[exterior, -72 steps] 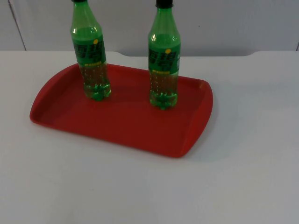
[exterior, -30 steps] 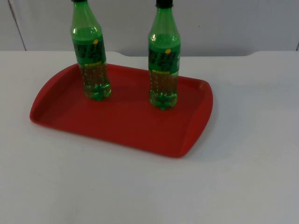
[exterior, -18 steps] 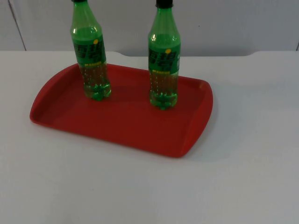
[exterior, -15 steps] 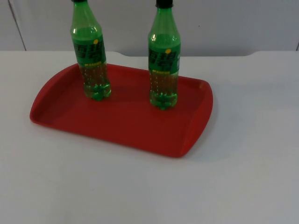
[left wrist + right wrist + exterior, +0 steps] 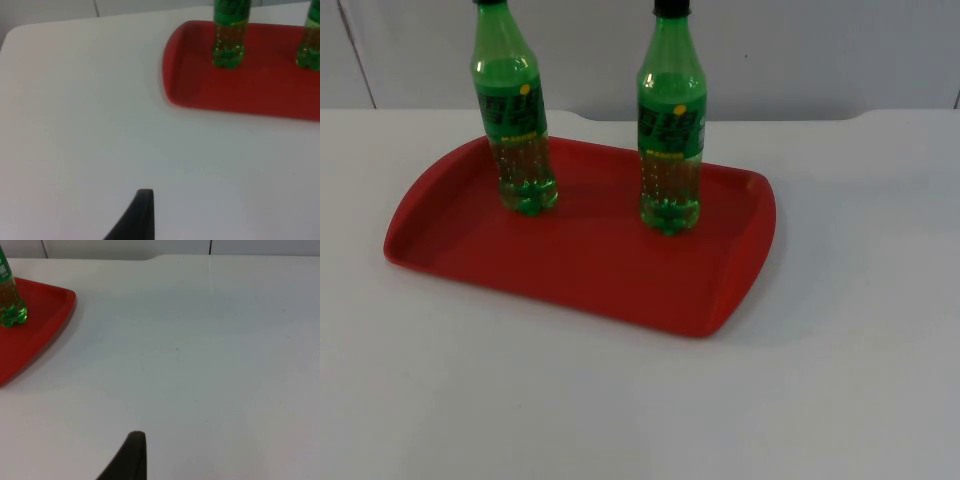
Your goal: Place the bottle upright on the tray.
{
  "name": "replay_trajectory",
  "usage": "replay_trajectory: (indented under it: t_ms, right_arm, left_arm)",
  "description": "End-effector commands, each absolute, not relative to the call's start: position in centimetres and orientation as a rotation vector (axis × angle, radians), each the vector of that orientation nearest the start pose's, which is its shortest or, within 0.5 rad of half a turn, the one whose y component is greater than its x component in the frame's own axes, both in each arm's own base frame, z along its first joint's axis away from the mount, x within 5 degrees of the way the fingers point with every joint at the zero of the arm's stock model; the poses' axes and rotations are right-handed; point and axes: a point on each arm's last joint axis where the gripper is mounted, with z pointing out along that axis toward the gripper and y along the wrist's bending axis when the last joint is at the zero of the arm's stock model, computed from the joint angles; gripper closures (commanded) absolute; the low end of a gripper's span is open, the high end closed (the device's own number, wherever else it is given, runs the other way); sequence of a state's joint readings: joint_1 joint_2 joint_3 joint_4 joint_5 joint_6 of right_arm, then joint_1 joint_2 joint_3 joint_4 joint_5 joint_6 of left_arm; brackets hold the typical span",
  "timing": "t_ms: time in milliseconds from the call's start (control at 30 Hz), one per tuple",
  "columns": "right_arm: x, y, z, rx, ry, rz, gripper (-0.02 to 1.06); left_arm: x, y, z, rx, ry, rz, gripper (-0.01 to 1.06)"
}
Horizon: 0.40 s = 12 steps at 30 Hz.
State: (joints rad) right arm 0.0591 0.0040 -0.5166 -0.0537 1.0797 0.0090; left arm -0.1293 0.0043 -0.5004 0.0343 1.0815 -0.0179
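Observation:
A red tray (image 5: 590,270) lies on the white table, left of centre. Two green bottles with black caps stand upright on it, apart from each other: one near its far left end (image 5: 515,120), the other near its far right side (image 5: 671,130). The left wrist view takes in the tray (image 5: 240,90) and both bottles (image 5: 229,35) (image 5: 309,45) from in front, off its left end; my left gripper (image 5: 142,215) waits over bare table well away from them. My right gripper (image 5: 131,455) also waits over bare table, off the tray's other end (image 5: 35,325), far from the nearer bottle (image 5: 10,305).
The grey partition wall (image 5: 800,50) closes off the table just behind the tray. Bare white table top (image 5: 840,350) stretches in front of the tray and to its right.

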Motion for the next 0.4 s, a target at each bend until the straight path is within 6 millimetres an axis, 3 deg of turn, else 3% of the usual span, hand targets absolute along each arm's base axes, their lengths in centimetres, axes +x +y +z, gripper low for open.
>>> replay_trajectory:
  t_ms: [0, 367]
  right_arm:
    - [-0.72, -0.44, 28.02, -0.036, 2.044, -0.02, -0.01]
    - [-0.72, -0.44, 28.02, -0.036, 2.044, -0.02, -0.01]
  left_arm:
    - [-0.48, 0.34, 27.51, 0.084, 2.06, -0.031, 0.0]
    - [-0.52, 0.27, 27.51, -0.064, 2.062, 0.057, 0.0]
